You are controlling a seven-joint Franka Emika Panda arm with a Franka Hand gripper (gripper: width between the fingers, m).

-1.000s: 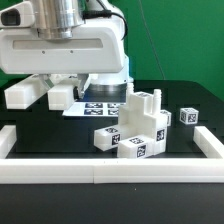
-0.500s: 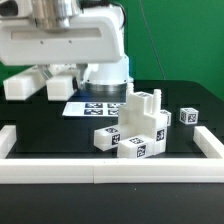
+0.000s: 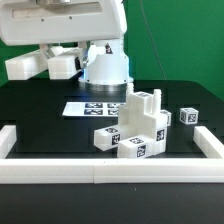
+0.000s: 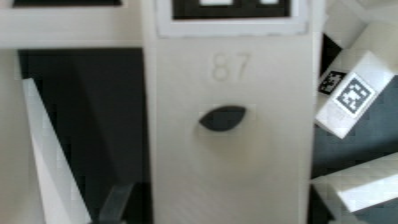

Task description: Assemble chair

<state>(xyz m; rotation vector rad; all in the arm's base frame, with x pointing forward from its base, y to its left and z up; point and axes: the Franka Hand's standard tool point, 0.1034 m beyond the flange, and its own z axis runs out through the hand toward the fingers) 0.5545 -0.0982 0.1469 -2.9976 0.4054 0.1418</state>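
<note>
Running along the near edge, a white rail (image 3: pixel 100 172) fenced the black bench (image 3: pixel 40 125). Just behind it, toward the exterior view's right, sat a stack (image 3: pixel 135 128) of tagged chair parts with two posts standing upright out of it. Whether those parts were joined or only leaning together could not be told. A tagged cube (image 3: pixel 188 116) lay apart from the stack, further to that right, and the marker board (image 3: pixel 92 107) lay flat behind the stack. Farther back and well above the bench, a bar (image 3: pixel 62 65) hung under the end effector (image 3: pixel 48 52). Beside it was a second white end (image 3: pixel 25 67) that might have belonged to the same piece. The fingertips were hidden, but a part hanging clear of the bench meant the end effector was pinching the bar. The wrist view showed the bar's flat face, with a round hole (image 4: pixel 221 118) midway and a tag (image 4: pixel 231 8) at one end. Behind everything stood the arm base (image 3: pixel 105 68). The parts looked like hard, stiff plastic, light for their bulk, with smooth faces that would probably slip under a loose hold. A grip across two flat parallel sides near mid-length seemed best to stop the bar pivoting, and it would leave the hole and both ends free for joining.
</note>
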